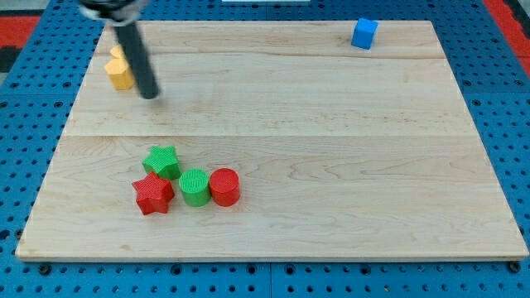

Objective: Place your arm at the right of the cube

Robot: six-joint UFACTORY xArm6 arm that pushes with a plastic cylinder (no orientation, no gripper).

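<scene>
A blue cube [363, 33] sits near the view's top right on the wooden board [331, 149]. My dark rod comes down from the top left, and my tip [150, 94] rests on the board far to the left of the cube. My tip is just right of a yellow block [120, 73], which the rod partly hides. A second yellow block [117, 53] lies just above it, also partly hidden.
A cluster lies at the lower left: a green star [161, 161], a red star [152, 194], a green cylinder [195, 186] and a red cylinder [224, 186]. A blue pegboard [497, 99] surrounds the board.
</scene>
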